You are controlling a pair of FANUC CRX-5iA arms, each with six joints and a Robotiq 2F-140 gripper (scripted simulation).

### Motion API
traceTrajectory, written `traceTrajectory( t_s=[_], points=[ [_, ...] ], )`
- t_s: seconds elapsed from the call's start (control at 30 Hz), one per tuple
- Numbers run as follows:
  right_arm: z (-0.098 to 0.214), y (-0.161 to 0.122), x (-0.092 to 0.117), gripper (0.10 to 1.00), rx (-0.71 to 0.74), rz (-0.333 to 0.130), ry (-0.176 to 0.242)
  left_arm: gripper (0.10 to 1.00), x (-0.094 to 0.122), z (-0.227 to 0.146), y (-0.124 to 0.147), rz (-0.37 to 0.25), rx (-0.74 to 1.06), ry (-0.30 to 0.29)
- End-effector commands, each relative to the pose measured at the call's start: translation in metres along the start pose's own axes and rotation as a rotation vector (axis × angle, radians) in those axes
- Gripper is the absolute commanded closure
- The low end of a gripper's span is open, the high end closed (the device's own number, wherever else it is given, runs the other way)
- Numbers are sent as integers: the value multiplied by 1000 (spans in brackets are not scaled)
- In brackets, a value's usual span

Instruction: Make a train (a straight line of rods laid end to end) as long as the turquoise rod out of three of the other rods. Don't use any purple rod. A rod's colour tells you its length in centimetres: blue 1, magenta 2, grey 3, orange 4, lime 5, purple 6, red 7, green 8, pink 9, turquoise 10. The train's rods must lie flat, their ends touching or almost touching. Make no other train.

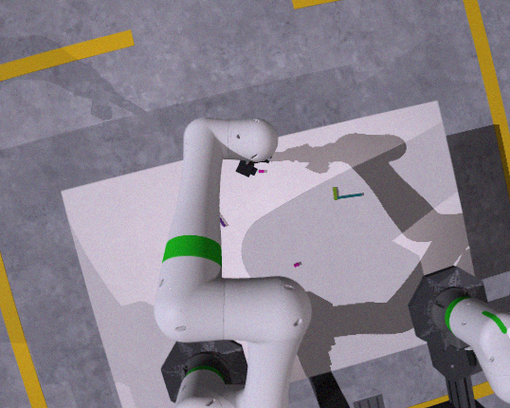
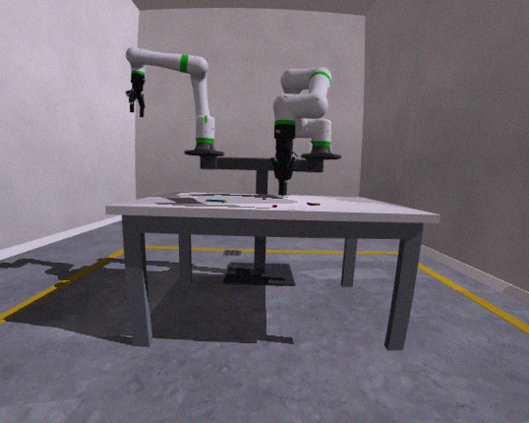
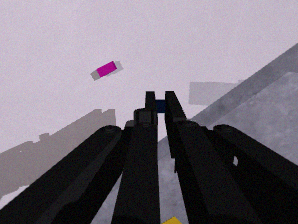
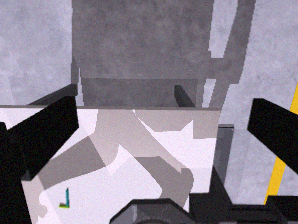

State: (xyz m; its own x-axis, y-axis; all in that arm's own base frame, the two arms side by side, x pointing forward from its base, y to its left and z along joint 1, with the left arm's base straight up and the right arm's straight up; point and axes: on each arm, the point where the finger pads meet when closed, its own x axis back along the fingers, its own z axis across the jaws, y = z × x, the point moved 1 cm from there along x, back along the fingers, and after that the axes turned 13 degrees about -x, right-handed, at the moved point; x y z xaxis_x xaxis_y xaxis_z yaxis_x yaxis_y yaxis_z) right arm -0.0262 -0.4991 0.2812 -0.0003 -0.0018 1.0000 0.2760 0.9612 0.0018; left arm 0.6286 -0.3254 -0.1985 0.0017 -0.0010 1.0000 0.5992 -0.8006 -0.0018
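The blue rod is clenched in the left pincer; the right pincer is released. Held by so little surface, the 1 cm rod could be twisted or dropped beyond the nearby bench edge.

The bench has a smooth, matt, pale top that looks like painted board, over legs with a dull dark finish like painted metal. The floor looks like mottled, slightly rough concrete. The walls look like plain matt plaster. The left arm has a smooth white shell with a soft sheen; its gripper looks like dull black plastic or coated metal. The magenta rod looks smooth and matt, like plastic.
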Motion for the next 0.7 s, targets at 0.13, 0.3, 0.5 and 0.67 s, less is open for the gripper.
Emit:
traceTrajectory(
  t_s=[0.13,0.3,0.5,0.67],
  points=[
    [0,0,1,98,0,2,0,974,39,0,1,-2,0,1],
    [0,0,1,98,0,2,0,974,41,0,1,-2,0,1],
    [0,0,1,98,0,2,0,974,41,0,1,-2,0,1],
    [0,0,1,98,0,2,0,974,41,-34,-21,-2,-160,1]
  ],
)
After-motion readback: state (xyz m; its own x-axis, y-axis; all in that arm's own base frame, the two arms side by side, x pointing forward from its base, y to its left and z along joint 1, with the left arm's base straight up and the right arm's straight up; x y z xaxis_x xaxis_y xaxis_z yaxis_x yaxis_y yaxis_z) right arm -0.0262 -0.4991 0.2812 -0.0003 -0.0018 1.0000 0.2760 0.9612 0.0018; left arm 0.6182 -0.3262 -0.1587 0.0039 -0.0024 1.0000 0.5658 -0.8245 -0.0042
